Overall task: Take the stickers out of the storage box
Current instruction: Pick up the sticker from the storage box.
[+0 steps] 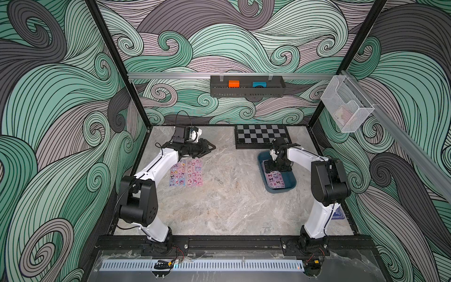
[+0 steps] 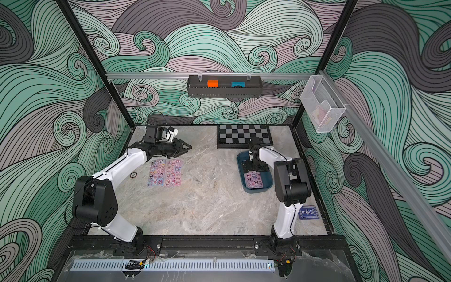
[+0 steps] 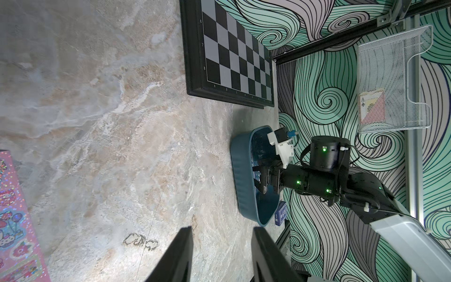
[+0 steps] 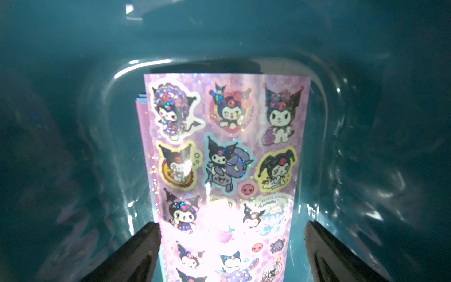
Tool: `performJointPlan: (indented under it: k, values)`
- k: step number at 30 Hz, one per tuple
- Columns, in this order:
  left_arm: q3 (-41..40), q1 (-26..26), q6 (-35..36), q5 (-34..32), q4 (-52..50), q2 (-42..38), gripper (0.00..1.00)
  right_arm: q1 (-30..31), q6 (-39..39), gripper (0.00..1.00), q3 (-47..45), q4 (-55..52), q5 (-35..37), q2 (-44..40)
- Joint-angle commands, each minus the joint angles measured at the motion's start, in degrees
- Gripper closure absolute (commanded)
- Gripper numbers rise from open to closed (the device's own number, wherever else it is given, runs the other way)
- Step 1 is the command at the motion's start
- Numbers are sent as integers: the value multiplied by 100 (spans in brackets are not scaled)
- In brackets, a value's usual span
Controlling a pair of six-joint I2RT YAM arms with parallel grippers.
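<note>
Right wrist view: your right gripper (image 4: pixel 232 222) stood inside the storage box (image 4: pixel 73 127), its fingers (image 4: pixel 136 251) spread apart and clamped on nothing. The top sheet of the stickers (image 4: pixel 219 146) lay flat on the box floor directly under the tool, between the two fingers. Its long axis ran along the box's length, away from the wrist, and the fingers straddled its narrow width. Edges of further sheets, pink and pale blue, showed beneath it, so the box held a stack.

Judgement: closing across that width would likely buckle the sheet rather than lift it.

In a top view, two sheets (image 1: pixel 186 172) lay on the table (image 1: pixel 231 200) well apart from the box, on the left arm's side. Your left gripper (image 1: pixel 210 146) hung beyond them, jaws apart and empty. The right arm was plainly nearer the box.
</note>
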Motion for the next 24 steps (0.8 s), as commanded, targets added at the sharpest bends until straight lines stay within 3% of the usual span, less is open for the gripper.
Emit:
performJointPlan:
  k: [1,17,24]
  values:
    - [239,-42,5,125,57,117,56,11,45,8,-27,-86,-106,215]
    - [253,-51,-22,163,86,170,56,-160,89,46,-145,-83,-286,-560]
    - [278,-95,-30,189,93,208,56,-249,125,57,-167,-93,-500,-834]
